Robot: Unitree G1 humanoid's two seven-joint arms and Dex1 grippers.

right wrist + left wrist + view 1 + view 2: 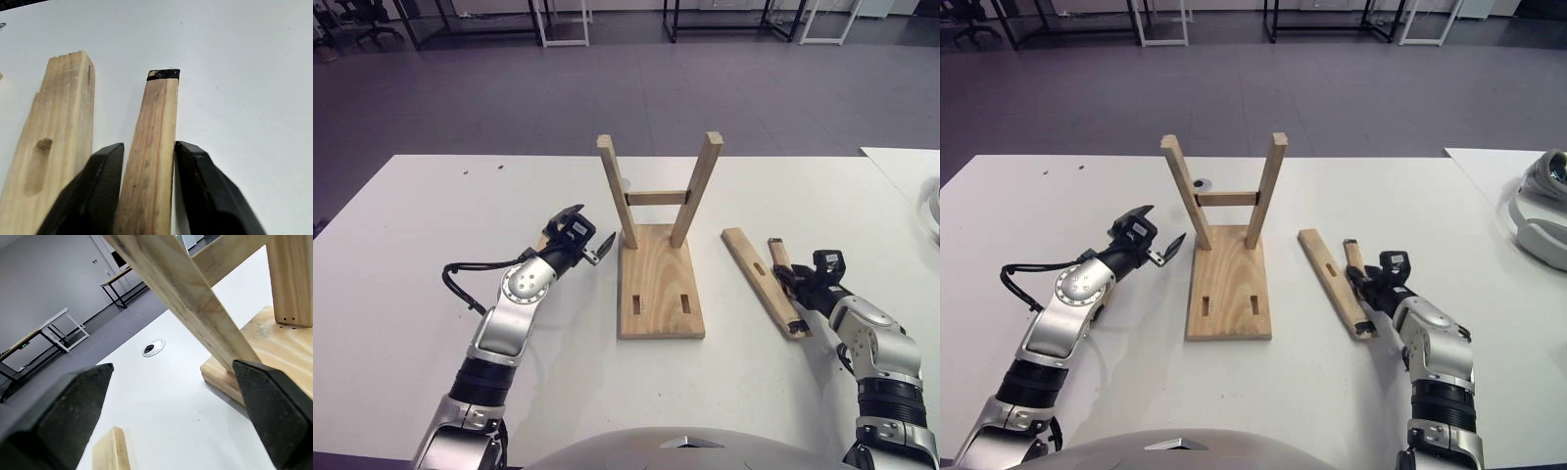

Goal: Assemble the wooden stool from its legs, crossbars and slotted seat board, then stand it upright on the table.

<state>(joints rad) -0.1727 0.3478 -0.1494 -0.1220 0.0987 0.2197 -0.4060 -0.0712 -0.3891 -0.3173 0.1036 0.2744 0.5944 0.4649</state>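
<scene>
On the table (411, 215), right claw (148, 172) clamping crossbar (159, 112), near end hidden

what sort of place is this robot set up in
Probably a lab or workshop room, not a home: a broad white work table, more metal-framed tables standing behind on a bare grey floor, and what looks like a headset lying on the neighbouring table.

Grey floor (724, 88), black and white table frames (565, 43) along far side.

Open table (724, 323) separates seat board (661, 284) from loose leg (764, 282).
</scene>
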